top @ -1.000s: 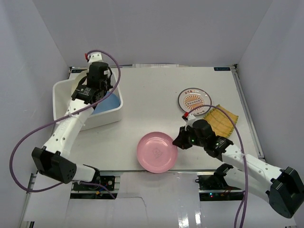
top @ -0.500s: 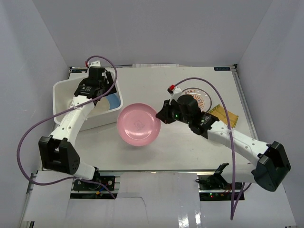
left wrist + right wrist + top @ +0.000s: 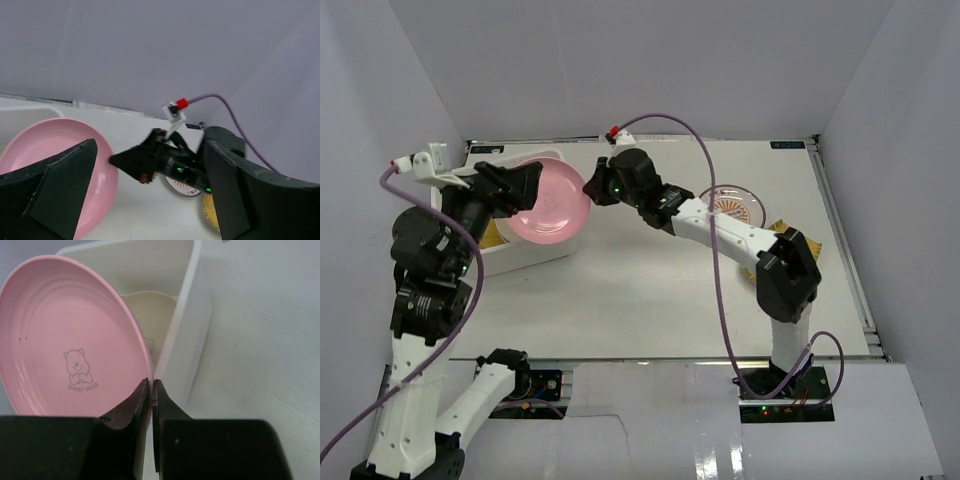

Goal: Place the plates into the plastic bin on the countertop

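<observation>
My right gripper (image 3: pixel 588 190) is shut on the rim of the pink plate (image 3: pixel 550 197), holding it tilted over the plastic bin (image 3: pixel 535 255) at the countertop's far left. In the right wrist view the fingers pinch the pink plate (image 3: pixel 70 340) at its edge, the right gripper (image 3: pixel 151 382) beside the bin's wall (image 3: pixel 192 340), with a cream plate (image 3: pixel 150 315) inside. My left gripper (image 3: pixel 515 180) is raised above the bin, open and empty. In its wrist view the left gripper (image 3: pixel 150 145) frames the pink plate (image 3: pixel 50 160).
A white plate with orange pattern (image 3: pixel 730 208) lies on the countertop (image 3: pixel 650 290) at the back right, with a yellow woven plate (image 3: pixel 782 235) just beside it, partly behind my right arm. A yellowish edge (image 3: pixel 493 233) shows inside the bin.
My right arm has carried the pink plate from the front of the countertop up and left to the bin. My left gripper opened and rose higher above the bin.
</observation>
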Controlling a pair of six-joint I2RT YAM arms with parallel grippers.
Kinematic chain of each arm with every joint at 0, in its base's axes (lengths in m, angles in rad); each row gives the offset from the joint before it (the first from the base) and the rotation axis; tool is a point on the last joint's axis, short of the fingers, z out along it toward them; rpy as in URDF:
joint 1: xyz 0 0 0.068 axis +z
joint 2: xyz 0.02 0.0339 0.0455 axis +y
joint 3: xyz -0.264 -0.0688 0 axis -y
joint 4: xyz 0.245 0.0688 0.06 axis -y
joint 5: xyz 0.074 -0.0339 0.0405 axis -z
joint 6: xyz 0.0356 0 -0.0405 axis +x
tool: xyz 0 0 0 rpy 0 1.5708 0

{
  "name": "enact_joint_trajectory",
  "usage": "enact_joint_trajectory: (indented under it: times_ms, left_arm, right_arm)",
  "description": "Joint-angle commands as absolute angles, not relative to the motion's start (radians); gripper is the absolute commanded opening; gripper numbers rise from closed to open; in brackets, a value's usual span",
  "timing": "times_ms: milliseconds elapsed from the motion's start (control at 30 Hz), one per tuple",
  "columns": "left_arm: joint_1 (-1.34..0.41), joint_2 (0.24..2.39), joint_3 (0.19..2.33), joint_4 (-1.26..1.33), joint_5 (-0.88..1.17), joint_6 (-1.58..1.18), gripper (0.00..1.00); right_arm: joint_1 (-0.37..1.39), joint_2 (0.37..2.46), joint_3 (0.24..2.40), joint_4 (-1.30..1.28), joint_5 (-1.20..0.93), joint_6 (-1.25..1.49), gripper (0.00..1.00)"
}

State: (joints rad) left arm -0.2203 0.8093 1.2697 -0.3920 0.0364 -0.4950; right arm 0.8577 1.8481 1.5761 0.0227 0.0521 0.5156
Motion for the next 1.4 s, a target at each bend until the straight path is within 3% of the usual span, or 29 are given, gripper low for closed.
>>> enact_joint_trajectory:
  times_ms: [0, 133, 300, 333, 367, 400, 500, 567, 667, 767, 800, 933, 1033, 1067, 1133, 1167, 1233, 1300, 1367]
  left_arm:
    - [-0.218, 0.769, 1.207, -0.362, 0.123, -0.518, 0.98]
    - [-0.219, 0.739, 1.168, -0.362, 0.181, -0.52, 0.98]
    - [-0.267, 0.727, 1.138, -0.364, 0.172, -0.52, 0.98]
    - [-0.268, 0.727, 1.135, -0.364, 0.179, -0.528, 0.98]
    - [-0.275, 0.73, 1.132, -0.364, 0.184, -0.531, 0.98]
    - [-0.276, 0.73, 1.131, -0.364, 0.187, -0.531, 0.98]
    - [-0.279, 0.735, 1.129, -0.364, 0.207, -0.551, 0.98]
    - [-0.279, 0.752, 1.126, -0.361, 0.251, -0.578, 0.97]
    - [-0.281, 0.811, 1.112, -0.347, 0.355, -0.613, 0.94]
    - [-0.307, 0.873, 1.066, -0.292, 0.44, -0.678, 0.91]
    - [-0.328, 0.888, 1.043, -0.278, 0.44, -0.701, 0.91]
    - [-0.533, 0.988, 1.042, -0.239, 0.306, -0.696, 0.89]
    - [-0.673, 1.092, 1.052, -0.192, 0.23, -0.701, 0.9]
    - [-0.727, 1.118, 1.055, -0.167, 0.219, -0.701, 0.89]
    - [-0.771, 1.207, 1.066, -0.147, 0.175, -0.701, 0.89]
    - [-0.808, 1.238, 1.083, -0.137, 0.161, -0.696, 0.89]
    - [-0.837, 1.334, 1.112, -0.126, 0.137, -0.698, 0.89]
    - [-0.862, 1.396, 1.129, -0.114, 0.13, -0.706, 0.89]
    - [-0.868, 1.483, 1.158, -0.095, 0.138, -0.722, 0.89]
  right_arm:
    - [0.913, 1.963, 1.77, 0.08, 0.17, 0.545, 0.08]
    - [0.949, 2.158, 2.03, 0.035, 0.247, 0.52, 0.08]
    - [0.974, 2.287, 2.178, 0.02, 0.281, 0.515, 0.09]
    - [0.977, 2.313, 2.198, 0.018, 0.279, 0.515, 0.15]
    - [0.979, 2.318, 2.233, 0.005, 0.276, 0.509, 0.39]
    - [0.98, 2.306, 2.238, 0.003, 0.279, 0.503, 0.5]
    - [0.973, 2.238, 2.175, 0.021, 0.296, 0.457, 0.67]
    - [0.95, 2.127, 2.107, 0.026, 0.301, 0.442, 0.67]
    - [0.902, 1.912, 1.842, 0.06, 0.316, 0.417, 0.65]
    - [0.818, 1.654, 1.464, 0.097, 0.424, 0.425, 0.55]
    - [0.78, 1.593, 1.365, 0.095, 0.442, 0.452, 0.46]
    - [0.394, 1.191, 0.778, 0.094, 0.344, 0.737, 0.25]
    - [0.158, 0.941, 0.538, 0.048, 0.346, 0.811, 0.18]
    - [0.111, 0.89, 0.51, 0.02, 0.377, 0.811, 0.21]
    - [-0.039, 0.795, 0.474, -0.047, 0.434, 0.799, 0.39]
    - [-0.082, 0.775, 0.453, -0.105, 0.446, 0.79, 0.58]
    - [-0.208, 0.735, 0.433, -0.146, 0.434, 0.781, 0.76]
    - [-0.27, 0.716, 0.396, -0.169, 0.426, 0.755, 0.91]
    - [-0.356, 0.727, 0.377, -0.175, 0.361, 0.736, 0.94]
